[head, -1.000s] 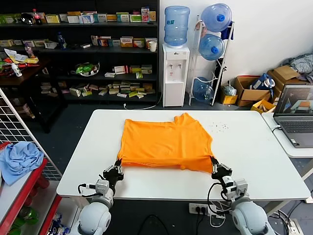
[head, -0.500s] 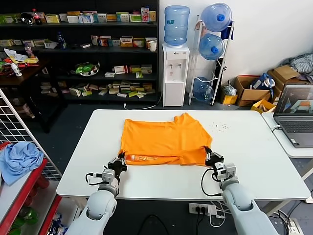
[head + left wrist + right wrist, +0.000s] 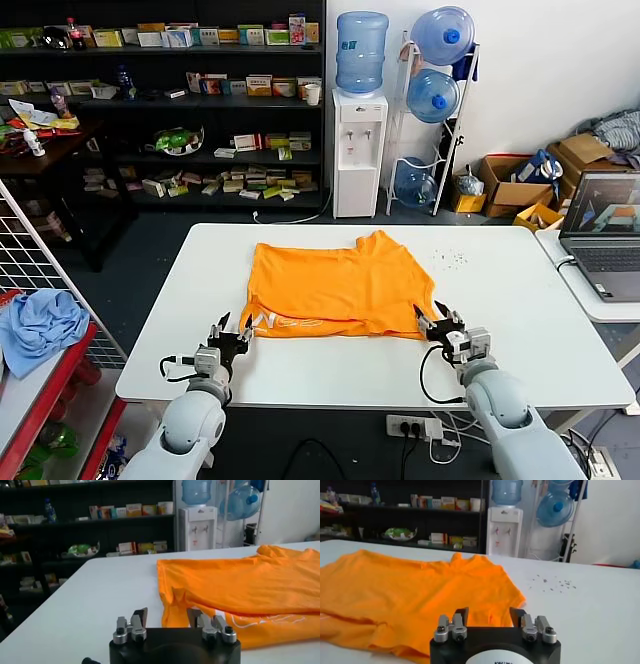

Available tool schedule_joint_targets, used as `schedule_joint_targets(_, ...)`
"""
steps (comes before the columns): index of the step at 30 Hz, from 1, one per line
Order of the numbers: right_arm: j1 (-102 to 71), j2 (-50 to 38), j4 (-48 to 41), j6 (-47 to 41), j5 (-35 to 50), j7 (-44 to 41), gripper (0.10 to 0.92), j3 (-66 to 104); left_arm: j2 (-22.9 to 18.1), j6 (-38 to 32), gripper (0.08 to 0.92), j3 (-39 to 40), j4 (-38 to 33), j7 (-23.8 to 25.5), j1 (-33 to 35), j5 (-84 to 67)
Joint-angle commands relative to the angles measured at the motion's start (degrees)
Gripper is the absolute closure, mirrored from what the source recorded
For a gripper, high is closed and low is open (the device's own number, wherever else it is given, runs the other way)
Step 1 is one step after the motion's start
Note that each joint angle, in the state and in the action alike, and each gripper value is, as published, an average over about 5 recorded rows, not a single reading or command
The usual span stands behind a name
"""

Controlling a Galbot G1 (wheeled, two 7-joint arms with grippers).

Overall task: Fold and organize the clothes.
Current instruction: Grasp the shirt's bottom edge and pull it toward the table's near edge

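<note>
The bright orange T-shirt (image 3: 338,288) lies flat on the white table (image 3: 500,300), its near hem folded up so white lettering (image 3: 290,322) shows along the front edge. My left gripper (image 3: 230,338) is open just off the shirt's front left corner, holding nothing. My right gripper (image 3: 440,325) is open at the front right corner, also empty. In the left wrist view the shirt (image 3: 240,587) lies just beyond my open left gripper (image 3: 167,616). In the right wrist view the shirt (image 3: 405,595) lies beyond my open right gripper (image 3: 489,614).
A laptop (image 3: 605,235) sits on a side table at the right. A wire rack with a light blue cloth (image 3: 38,328) stands at the left. Shelves, a water dispenser (image 3: 359,150) and boxes stand behind the table. Small specks (image 3: 447,259) lie on the table's far right.
Both grippers carried the shirt's near hem forward over the shirt, let it go and opened. The folded hem now lies flat with lettering showing; the grippers have drawn back slightly.
</note>
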Motion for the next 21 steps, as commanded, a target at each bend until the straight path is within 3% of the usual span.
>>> schedule_joint_targets(1, -5.4, -2.5, 5.8, -5.6, 1.1, -0.2, 0.250, 2.3, 2.5, 3.8, 0.299, -0.1, -3.0, -0.2, 2.2, -5.1)
schedule_joint_targets(7, -6.1, -2.0, 4.7, -5.9, 0.7, -0.7, 0.204, 2.7, 1.8, 4.1, 0.185, 0.7, -0.6, 0.1, 0.9, -5.8)
schedule_joint_targets(12, -4.6, -0.9, 1.6, -5.0, 0.1, -1.4, 0.277, 2.0, 1.3, 3.9, 0.186, 0.9, 2.0, 0.5, -0.8, -5.7)
schedule_joint_targets(21, -3.0, 0.3, -0.8, -4.8, -0.6, -1.3, 0.536, 0.8, 1.6, 3.0, 0.415, 0.7, 4.0, 2.0, -1.7, -5.5)
